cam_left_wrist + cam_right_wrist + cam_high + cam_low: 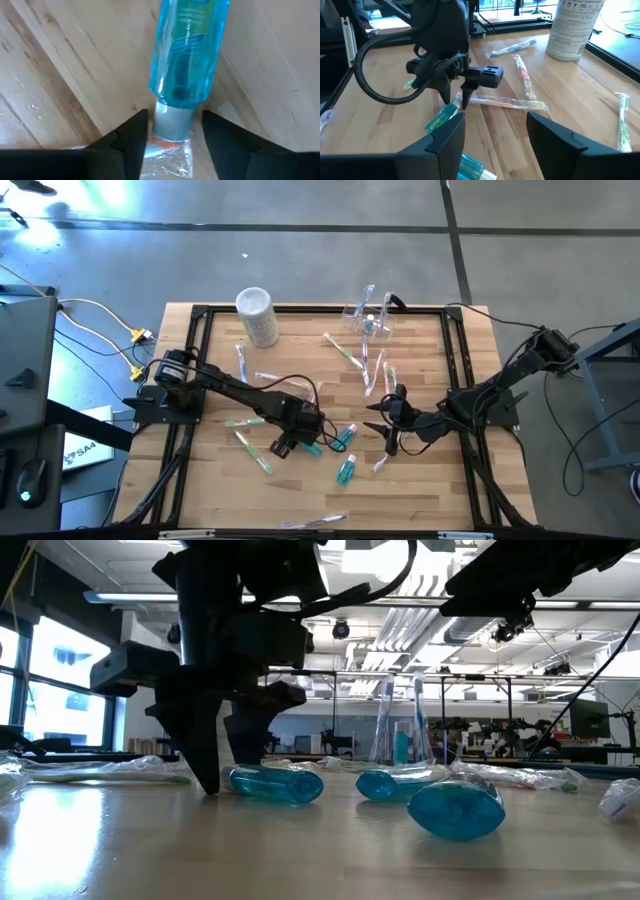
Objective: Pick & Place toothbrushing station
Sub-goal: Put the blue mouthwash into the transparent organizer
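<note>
The clear toothbrushing station (368, 320) stands upright near the table's far edge, with a toothbrush and something blue in it; it also shows in the low view (400, 735). No gripper is near it. My left gripper (175, 132) points down at mid-table, open, over a blue bottle (187, 47) that lies on its side. Its two fingers (132, 137) stand on either side of the bottle's grey cap (172, 120), with narrow gaps showing. My right gripper (495, 135) hovers open and holds nothing, to the right of the left gripper (298, 442).
A whitish cylindrical container (257, 315) stands at the far left. Two more blue bottles (345, 437) (346, 470) lie between and in front of the grippers. Wrapped toothbrushes (512, 102) lie scattered over the wood. A black frame (200, 315) runs around the table.
</note>
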### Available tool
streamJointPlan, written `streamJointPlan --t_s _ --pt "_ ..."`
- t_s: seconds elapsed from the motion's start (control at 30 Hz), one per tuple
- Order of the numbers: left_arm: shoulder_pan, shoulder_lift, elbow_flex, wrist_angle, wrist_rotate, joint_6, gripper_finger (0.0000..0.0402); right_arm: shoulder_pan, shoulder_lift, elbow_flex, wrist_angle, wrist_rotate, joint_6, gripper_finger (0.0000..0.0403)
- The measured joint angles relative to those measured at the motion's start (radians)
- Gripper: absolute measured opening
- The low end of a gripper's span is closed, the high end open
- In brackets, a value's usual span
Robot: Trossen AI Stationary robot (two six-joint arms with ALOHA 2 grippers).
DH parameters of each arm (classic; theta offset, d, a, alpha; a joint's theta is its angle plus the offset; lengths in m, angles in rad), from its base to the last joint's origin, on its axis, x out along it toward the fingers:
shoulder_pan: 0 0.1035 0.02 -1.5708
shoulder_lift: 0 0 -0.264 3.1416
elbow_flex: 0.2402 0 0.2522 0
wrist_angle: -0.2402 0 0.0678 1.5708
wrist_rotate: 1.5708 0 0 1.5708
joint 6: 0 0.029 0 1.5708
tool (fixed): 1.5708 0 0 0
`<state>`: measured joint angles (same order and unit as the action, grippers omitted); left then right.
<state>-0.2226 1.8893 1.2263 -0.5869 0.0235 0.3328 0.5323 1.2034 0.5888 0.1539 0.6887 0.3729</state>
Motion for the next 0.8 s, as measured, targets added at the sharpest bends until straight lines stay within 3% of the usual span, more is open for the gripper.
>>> streamJointPlan --t_s 0.2,0.5,0.6,0.8 --pt "0.000 0.000 0.000 0.009 -0.005 0.002 0.0084 0.000 0.000 0.000 0.000 -0.011 0.017 0.0203" --pt "-0.001 0.001 0.021 -0.065 -0.047 -0.021 0.0084 0.000 0.000 0.000 -0.003 -0.012 0.018 0.0203" --pt "-0.017 0.002 0.098 -0.230 -0.152 -0.038 0.0084 0.000 0.000 0.000 -0.003 -0.012 0.019 0.0203" --pt "-0.116 0.002 0.280 -0.517 -0.511 -0.004 0.0084 0.000 0.000 0.000 -0.011 -0.013 0.089 0.0203"
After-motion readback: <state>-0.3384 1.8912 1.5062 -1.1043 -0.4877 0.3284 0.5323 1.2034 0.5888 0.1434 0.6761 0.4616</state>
